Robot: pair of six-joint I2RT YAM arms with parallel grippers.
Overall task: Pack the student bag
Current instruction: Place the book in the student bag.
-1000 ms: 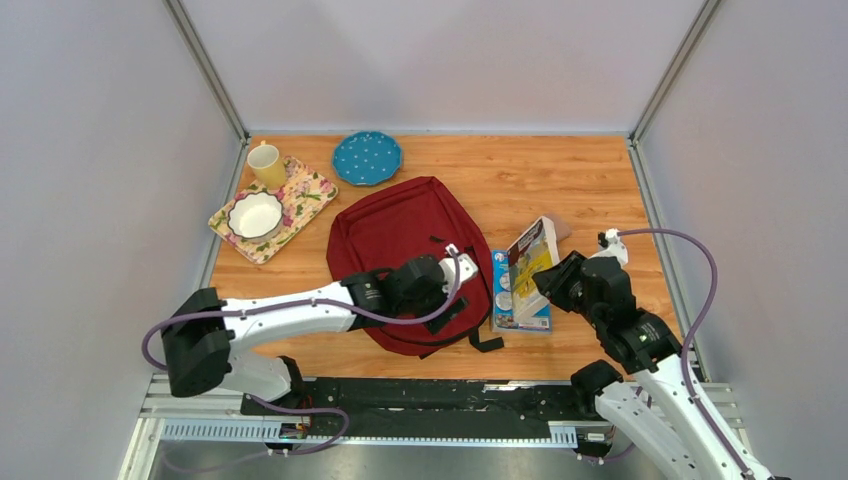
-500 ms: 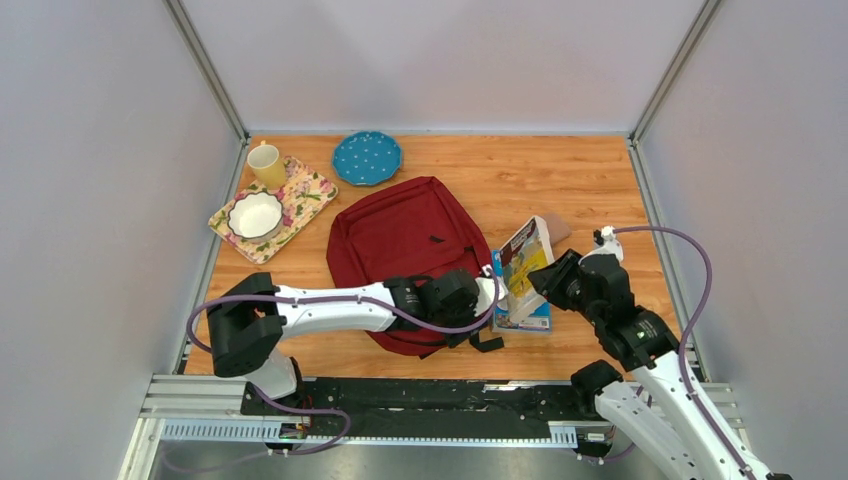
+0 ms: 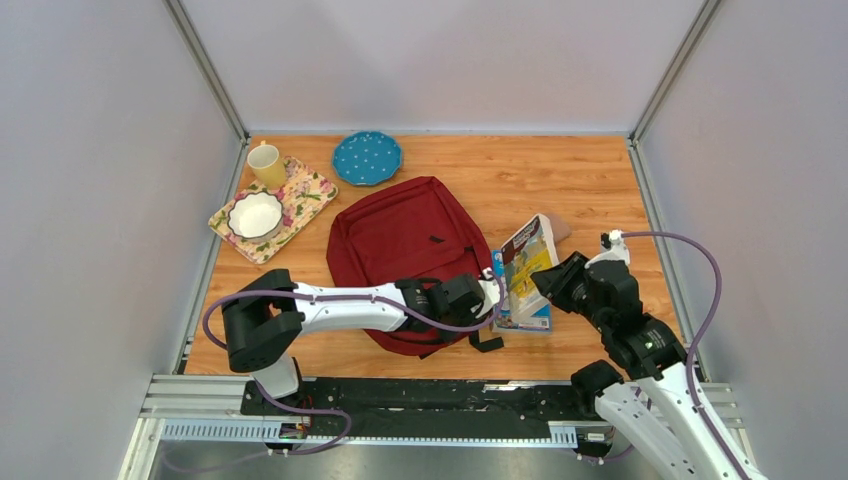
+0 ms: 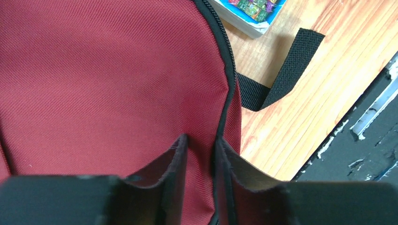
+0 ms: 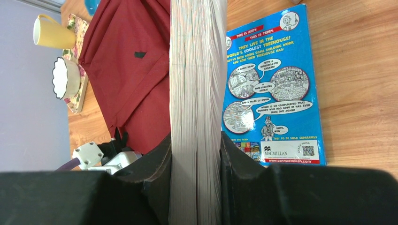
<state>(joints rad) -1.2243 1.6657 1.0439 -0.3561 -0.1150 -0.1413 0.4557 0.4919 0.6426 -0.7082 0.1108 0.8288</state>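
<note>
The student bag (image 3: pixel 400 240) lies flat mid-table, dark red with a black zipper. My left gripper (image 3: pixel 487 292) is at its near right edge. In the left wrist view that gripper (image 4: pixel 201 143) is still closing on the bag's red fabric (image 4: pixel 117 70) just beside the zipper (image 4: pixel 229 61). My right gripper (image 3: pixel 550 280) is shut on a thick book (image 3: pixel 530 252) held up on its edge to the right of the bag. The book's page block (image 5: pixel 195 70) fills the gap between the fingers (image 5: pixel 159 159). A blue book (image 5: pixel 272 93) lies flat beneath it.
A floral tray (image 3: pixel 305 190) with a white bowl (image 3: pixel 255 215) and a yellow mug (image 3: pixel 266 165) sits at the back left, next to a blue dotted plate (image 3: pixel 367 157). A black strap (image 4: pixel 286 70) trails off the bag toward the table's front edge (image 4: pixel 328 150).
My left arm reached right along the bag's near edge, and its jaws, wide apart before, are now closing onto the fabric by the zipper. The right gripper with the book barely shifted.
</note>
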